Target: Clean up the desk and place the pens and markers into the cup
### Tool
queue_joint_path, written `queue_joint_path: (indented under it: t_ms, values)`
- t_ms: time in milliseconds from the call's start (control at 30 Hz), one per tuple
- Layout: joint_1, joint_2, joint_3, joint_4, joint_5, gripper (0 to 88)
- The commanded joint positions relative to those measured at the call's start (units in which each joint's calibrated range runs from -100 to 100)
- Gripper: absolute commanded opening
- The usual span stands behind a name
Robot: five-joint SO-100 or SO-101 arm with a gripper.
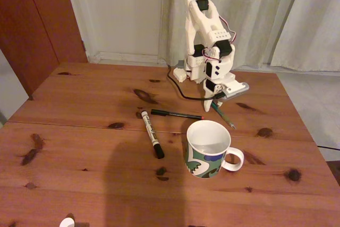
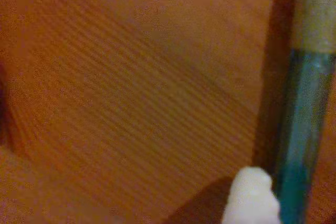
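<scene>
Gripper point(image 1: 215, 101) down at the teal pen point(image 1: 223, 114), fingertip point(image 2: 251, 198) touching it (grip unclear, can't tell). Risk: pen rolls away w/ off-centre pinch.

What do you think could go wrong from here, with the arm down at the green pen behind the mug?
1. In the wrist view one white fingertip sits beside the teal pen, not clearly around it, so the tool may close off-centre and roll the pen away.
2. The pen lies flat on the desk; a low approach may jam the tool into the wood.
3. The cup stands close in front, so a carried pen could knock its rim.
</scene>
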Motion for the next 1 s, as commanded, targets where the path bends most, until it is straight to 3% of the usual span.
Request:
queue_joint_path:
  t_ms: [0,267,500,967]
  values:
    - [0.1,-0.2,2.8,-5.2,0.3,21.0]
    - [0.1,-0.7,4.8,-7.7,0.3,19.1]
    - [0.1,-0.7,5.0,-7.8,0.0,0.4]
    - [5.2,-4.7,-2.9,-8.6,0.2,0.9]
